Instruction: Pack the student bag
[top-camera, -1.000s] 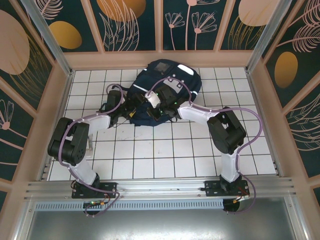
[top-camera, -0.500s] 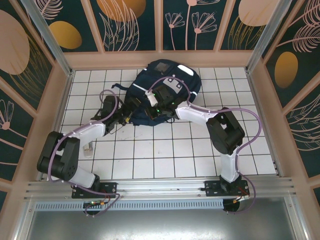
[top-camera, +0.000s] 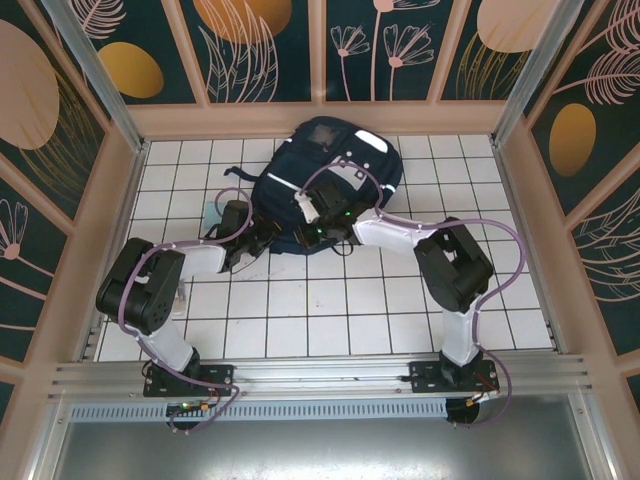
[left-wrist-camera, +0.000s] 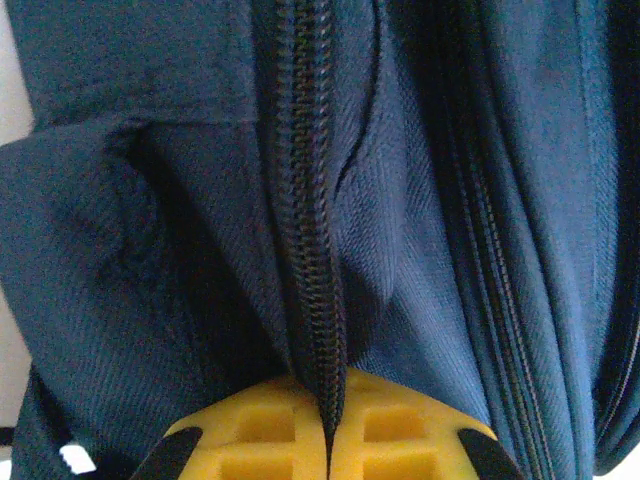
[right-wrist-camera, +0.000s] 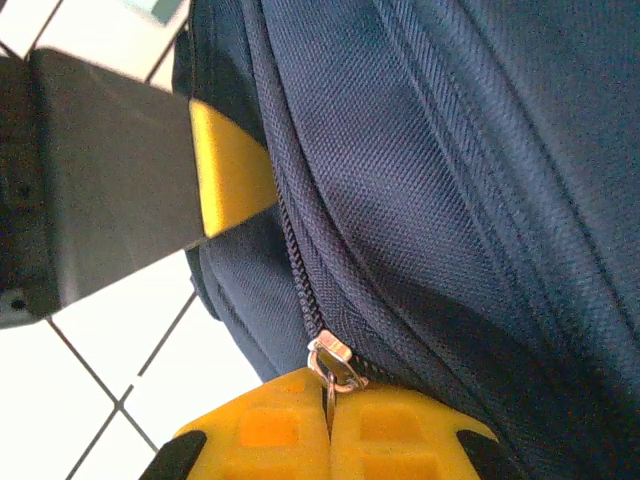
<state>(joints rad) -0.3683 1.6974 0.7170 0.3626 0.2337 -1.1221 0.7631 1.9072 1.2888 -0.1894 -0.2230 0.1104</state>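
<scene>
Student bag (top-camera: 330, 175) lies on the tiled counter (top-camera: 330, 310), at the far middle near the back wall, with its near edge towards both arms.

Left gripper (left-wrist-camera: 328, 435): the yellow pads are pressed together with the zipper track (left-wrist-camera: 308, 250) and a fold of navy fabric running down between them. Nothing else is in its hold. Judgement: this is an anchoring pinch, fixing the bag's edge so the cloth stays taut and does not drag along.

Right gripper (right-wrist-camera: 328, 415): the pads are fully together on the small metal zipper pull (right-wrist-camera: 335, 362), which stands just above them where the teeth end. The left gripper's dark finger with its yellow pad sits just beside it, on the same seam.

Judgement: the two grips are close together on one zipper line, one holding and one ready to draw. The step in hand is working the zipper. I cannot tell from these views whether the compartment is being opened or closed, nor what is inside.
</scene>
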